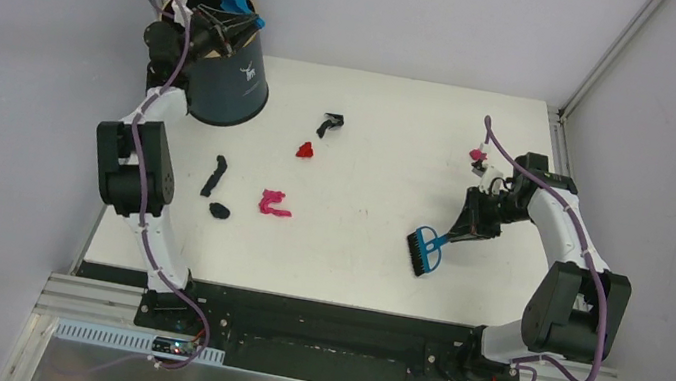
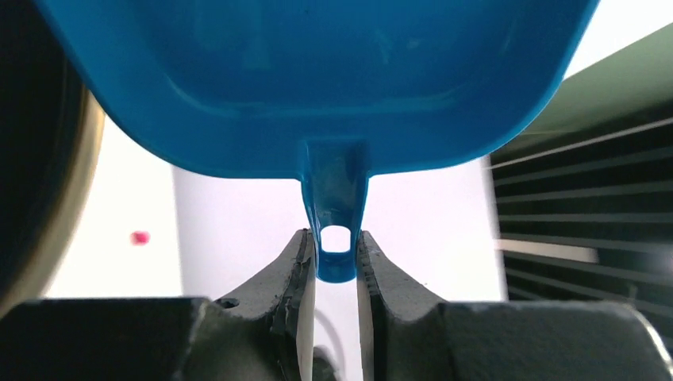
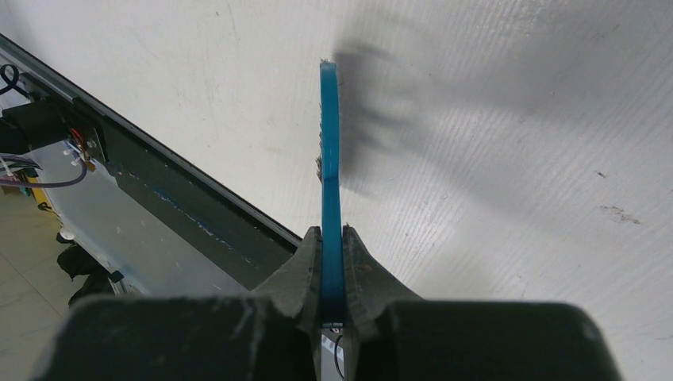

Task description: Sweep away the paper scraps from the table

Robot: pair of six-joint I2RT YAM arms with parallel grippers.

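At 10 o'clock my left end effector (image 2: pixel 335 255) pinches the dustpan (image 2: pixel 317 79). My right end effector (image 3: pixel 332 248) pinches the brush (image 3: pixel 328 135)

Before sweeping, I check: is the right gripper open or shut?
Shut: the right gripper clamps the hand brush by its blue handle.

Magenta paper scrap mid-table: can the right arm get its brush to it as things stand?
Probably yes. The right hand is shut on the blue brush, and only bare table lies between its bristles and the magenta scrap. It is a long stretch leftward, though.
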